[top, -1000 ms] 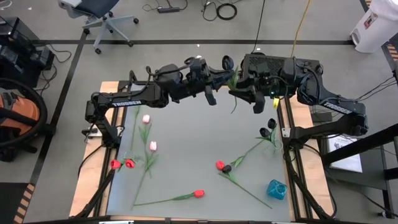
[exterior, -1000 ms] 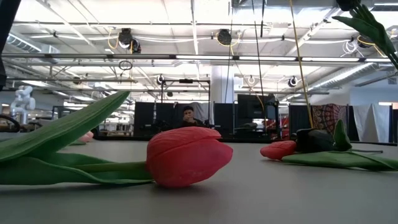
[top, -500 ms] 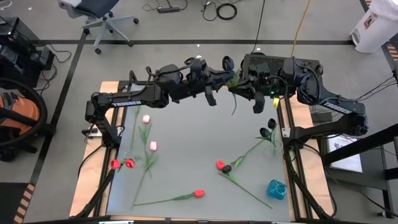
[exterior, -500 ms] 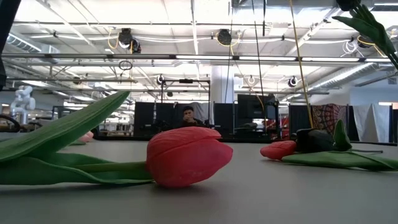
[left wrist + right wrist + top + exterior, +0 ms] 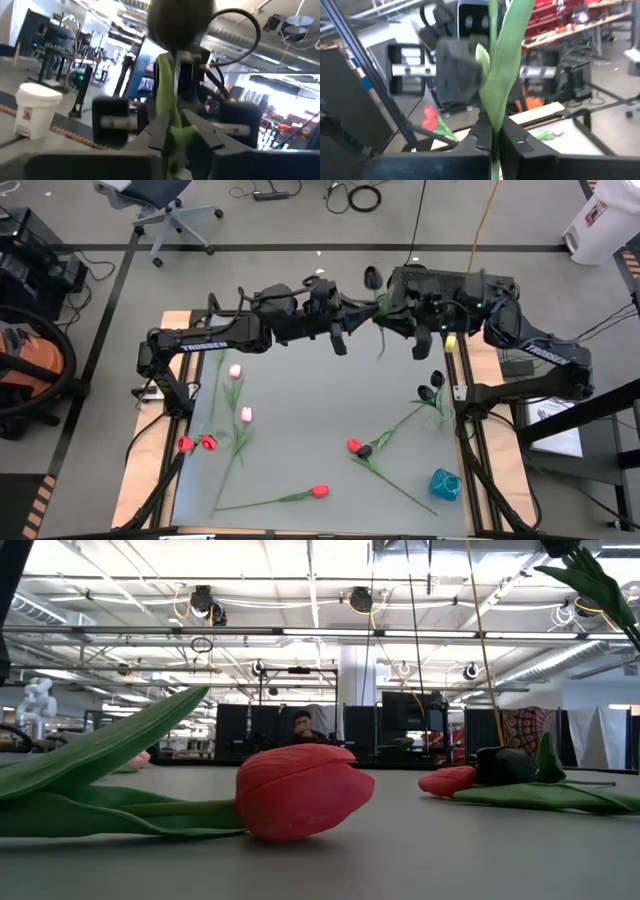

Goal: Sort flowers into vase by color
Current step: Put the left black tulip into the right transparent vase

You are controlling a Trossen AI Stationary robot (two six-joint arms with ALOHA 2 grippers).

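Note:
A black-headed flower (image 5: 372,277) hangs in the air over the table's far edge, between my two grippers. In the left wrist view its dark head (image 5: 180,20) tops a green stem (image 5: 167,85). My right gripper (image 5: 388,318) comes from the right and is shut on that stem. Opposite it, my left gripper (image 5: 356,312) has its fingers (image 5: 200,131) slightly apart on either side of the stem; whether they touch it I cannot tell. Other flowers lie flat on the table: pink ones (image 5: 245,415), red ones (image 5: 319,491) and a red-and-black pair (image 5: 358,447). My right gripper pinches the flower's stem together with a long leaf (image 5: 493,127) between its two fingers, below the head. The fingers reach in level from the table's right and lie across the stem. The flower stands roughly upright, head up, lifted clear of the table.
A blue vessel (image 5: 445,483) lies near the front right corner. Black flowers (image 5: 432,390) sit at the right edge. Two red heads (image 5: 197,443) lie at the left edge. In the low view a red head (image 5: 300,790) lies close by. The table's middle (image 5: 320,400) is bare.
The black head has shifted a little toward the table's right, and the right hand has shifted slightly around it. Both arms stay at the far edge, meeting at the flower.

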